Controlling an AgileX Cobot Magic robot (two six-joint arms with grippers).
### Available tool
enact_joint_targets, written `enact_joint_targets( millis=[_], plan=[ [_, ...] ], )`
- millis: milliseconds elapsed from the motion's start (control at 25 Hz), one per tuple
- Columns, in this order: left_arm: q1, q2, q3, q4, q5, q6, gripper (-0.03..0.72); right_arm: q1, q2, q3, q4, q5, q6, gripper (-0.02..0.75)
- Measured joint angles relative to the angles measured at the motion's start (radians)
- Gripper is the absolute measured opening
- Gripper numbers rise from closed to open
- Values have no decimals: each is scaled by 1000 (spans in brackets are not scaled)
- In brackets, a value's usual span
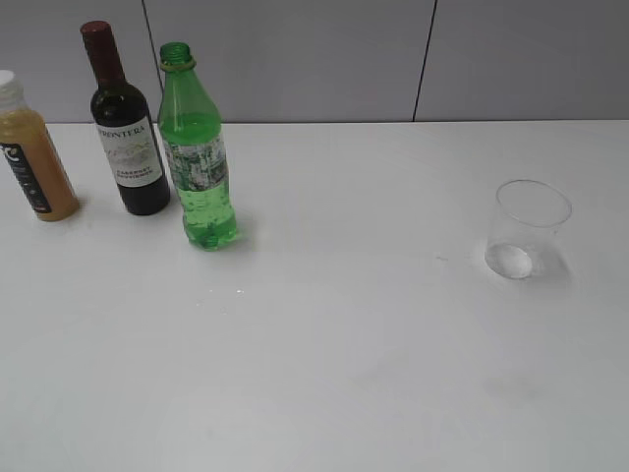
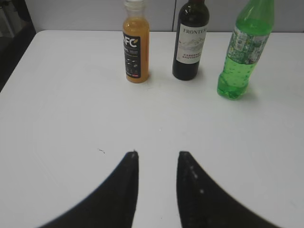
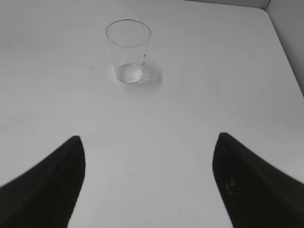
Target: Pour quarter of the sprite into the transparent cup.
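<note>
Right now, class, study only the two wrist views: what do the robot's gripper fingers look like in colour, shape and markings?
Both grippers have matte black fingers. The left gripper shows two curved, horn-like fingers narrowing to small blunt tips, faintly speckled with pale flecks. The right gripper shows two broad black wedges with pointed tips, also lightly flecked. No cables, labels or printed markings are visible, and the arms themselves are out of view.

Two black, tapering fingers (image 2: pixel 126 190) of the left gripper (image 2: pixel 158 154) are showing at the lower centre, faintly speckled, perhaps with dust. The right gripper (image 3: pixel 147 137) is showing broader matte-black fingers (image 3: pixel 42 185) in the lower corners.
</note>
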Motion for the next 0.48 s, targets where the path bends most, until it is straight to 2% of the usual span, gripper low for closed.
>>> enact_joint_targets(
  millis=[480],
  plan=[
    [0, 0, 0, 0, 0, 0, 221, 0, 0, 0, 4, 0, 0, 649]
  ],
)
